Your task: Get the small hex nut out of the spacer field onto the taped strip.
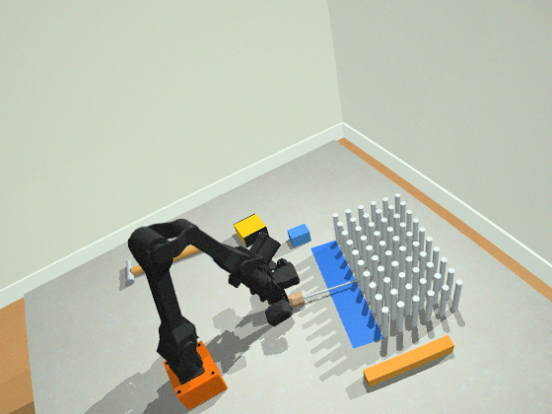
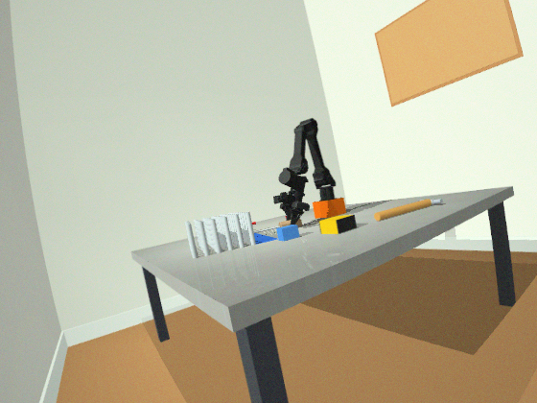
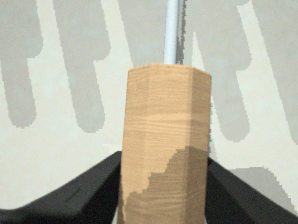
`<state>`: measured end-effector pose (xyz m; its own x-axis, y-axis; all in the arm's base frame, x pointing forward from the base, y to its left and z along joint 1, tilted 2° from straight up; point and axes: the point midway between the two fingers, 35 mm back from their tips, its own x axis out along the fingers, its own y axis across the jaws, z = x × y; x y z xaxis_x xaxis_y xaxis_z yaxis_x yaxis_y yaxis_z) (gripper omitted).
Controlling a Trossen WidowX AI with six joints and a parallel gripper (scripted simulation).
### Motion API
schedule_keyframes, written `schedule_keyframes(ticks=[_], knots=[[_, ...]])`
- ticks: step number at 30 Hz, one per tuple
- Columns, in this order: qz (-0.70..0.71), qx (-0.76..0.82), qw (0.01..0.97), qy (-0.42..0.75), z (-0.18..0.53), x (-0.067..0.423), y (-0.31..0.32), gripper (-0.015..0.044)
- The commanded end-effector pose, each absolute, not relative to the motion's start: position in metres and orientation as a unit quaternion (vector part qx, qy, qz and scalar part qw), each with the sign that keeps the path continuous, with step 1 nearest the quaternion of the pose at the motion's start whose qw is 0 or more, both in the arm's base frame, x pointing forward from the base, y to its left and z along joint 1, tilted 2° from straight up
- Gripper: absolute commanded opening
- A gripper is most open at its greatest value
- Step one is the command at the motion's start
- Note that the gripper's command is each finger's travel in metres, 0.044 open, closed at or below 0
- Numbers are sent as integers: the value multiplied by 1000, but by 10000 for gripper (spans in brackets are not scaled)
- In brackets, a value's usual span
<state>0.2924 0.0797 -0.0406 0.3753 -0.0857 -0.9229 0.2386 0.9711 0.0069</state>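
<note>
My gripper (image 1: 290, 299) (image 3: 162, 162) is shut on the light wooden handle (image 1: 297, 300) (image 3: 167, 110) of a tool, low over the table in front of the blue taped strip (image 1: 364, 335) (image 2: 264, 238). The tool's thin metal rod (image 1: 330, 289) (image 3: 171, 35) points away from the gripper, crosses over the strip and reaches the front row of spacers; its far end is hidden there. The metal spacers (image 1: 385, 320) (image 2: 192, 240) stand upright in rows behind the strip. I cannot make out the hex nut in any view.
A second tool with an orange handle (image 1: 187, 253) (image 2: 405, 210) and grey head lies beyond the arm. A yellow-and-black block (image 1: 250, 228) (image 2: 338, 225) and a blue block (image 1: 299, 236) (image 2: 288, 232) stand nearby. An orange bar (image 1: 409, 361) lies beside the spacer field.
</note>
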Motion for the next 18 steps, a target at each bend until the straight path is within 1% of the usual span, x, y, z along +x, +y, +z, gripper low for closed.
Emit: schedule_keyframes(ticks=[1, 18], knots=[[-99, 70, 827, 550, -40, 288, 80, 0], [-99, 70, 826, 550, -40, 275, 84, 0]])
